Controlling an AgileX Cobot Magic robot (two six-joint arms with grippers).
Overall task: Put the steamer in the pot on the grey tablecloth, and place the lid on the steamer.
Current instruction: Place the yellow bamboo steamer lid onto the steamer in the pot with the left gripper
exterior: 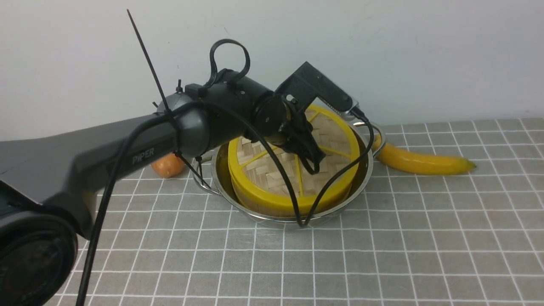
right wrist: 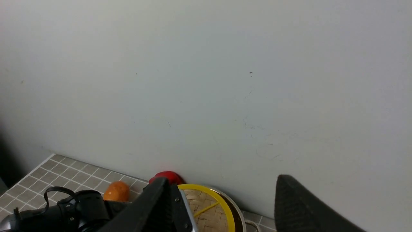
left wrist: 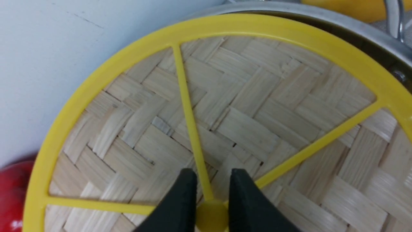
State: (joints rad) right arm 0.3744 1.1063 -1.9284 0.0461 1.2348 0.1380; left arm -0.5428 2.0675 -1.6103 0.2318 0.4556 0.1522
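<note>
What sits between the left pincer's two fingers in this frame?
The yellow hub of the lid sits inside the left pincer; the left wrist view shows it.

One each: pot (exterior: 255, 214), steamer (exterior: 246, 199), lid (exterior: 255, 170), banana (exterior: 420, 163), orange (exterior: 168, 165), red object (left wrist: 13, 193).

The grey tablecloth (exterior: 382, 255) carries the pot (exterior: 267, 219), with a banana (exterior: 420, 163) and an orange fruit (exterior: 168, 165) beside it.

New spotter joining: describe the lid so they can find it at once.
On the grey tablecloth, a shiny pot stands near the back wall, between an orange fruit and a banana. The lid is the flat woven-bamboo disc topping it. Nothing else has yellow spokes meeting at a hub, which the left hand grips.
</note>
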